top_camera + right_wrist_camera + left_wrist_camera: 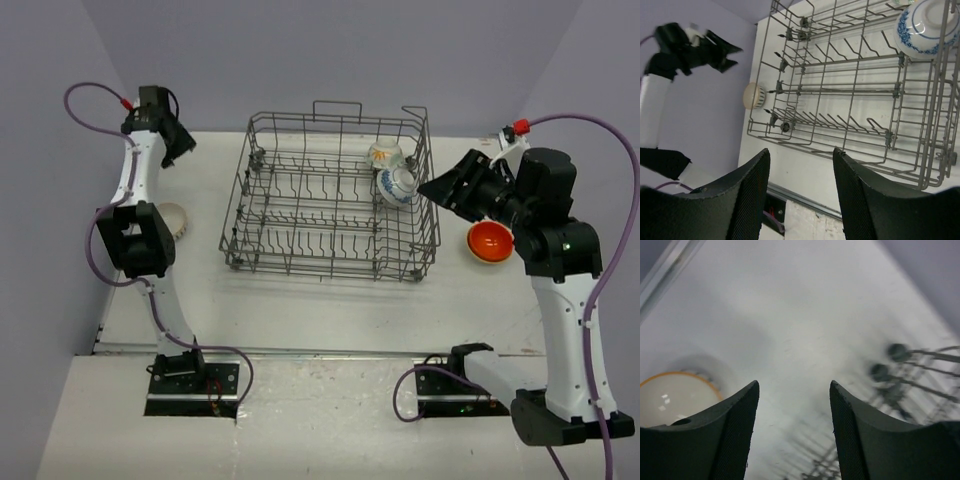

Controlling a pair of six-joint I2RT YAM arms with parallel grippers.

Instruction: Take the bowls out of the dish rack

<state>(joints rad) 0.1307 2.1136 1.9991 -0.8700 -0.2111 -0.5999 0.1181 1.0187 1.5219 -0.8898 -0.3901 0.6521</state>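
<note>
The grey wire dish rack (330, 195) stands mid-table. Two bowls lean in its far right corner: a white one with blue pattern (397, 184) and a white one with yellowish pattern (384, 153). The blue one also shows in the right wrist view (922, 27). An orange bowl (490, 241) sits on the table right of the rack. A pale yellow bowl (174, 219) sits left of the rack, partly behind the left arm; it shows in the left wrist view (672, 397). My left gripper (183, 148) is open and empty, raised at far left. My right gripper (436, 187) is open and empty beside the rack's right wall.
The table's near edge has a metal strip (300, 352) with both arm bases on its near side. Purple walls close in the left, back and right sides. The rack's wheels (890, 360) show blurred in the left wrist view.
</note>
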